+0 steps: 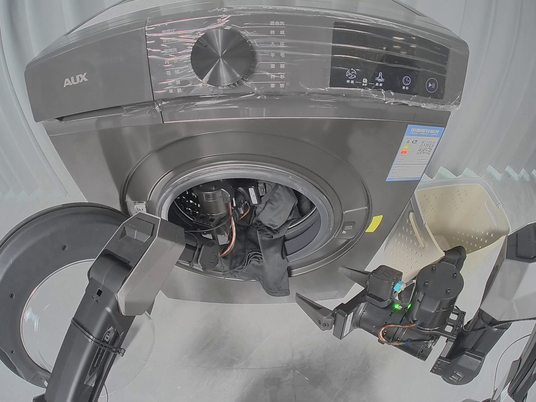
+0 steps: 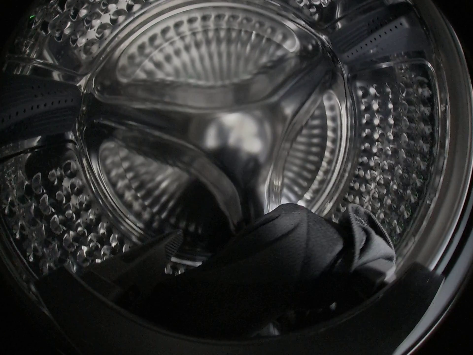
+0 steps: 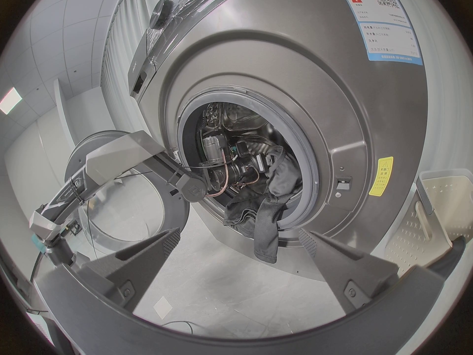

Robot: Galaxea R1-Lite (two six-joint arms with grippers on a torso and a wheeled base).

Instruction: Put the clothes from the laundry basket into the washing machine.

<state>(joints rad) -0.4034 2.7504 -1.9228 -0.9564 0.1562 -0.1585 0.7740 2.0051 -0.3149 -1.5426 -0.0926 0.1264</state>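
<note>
Head view: black cloth garment [image 1: 273, 263] is draped over rim of grey metal washing machine [image 1: 335, 140]; fingers of left gripper [image 2: 231, 242] and right gripper [image 1: 318, 282] are spread.

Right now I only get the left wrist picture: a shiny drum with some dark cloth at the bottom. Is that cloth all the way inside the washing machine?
Observer: No. In the head view the dark cloth spills over the lower edge of the opening and hangs down the front of the washing machine.
Operator: Are there more clothes in the laundry basket?
Observer: The laundry basket stands to the right of the machine, and the part of its inside that shows holds no clothes.
Operator: What is the other arm doing?
Observer: The right gripper is open and empty, out in front of the machine and lower than the opening.
</note>
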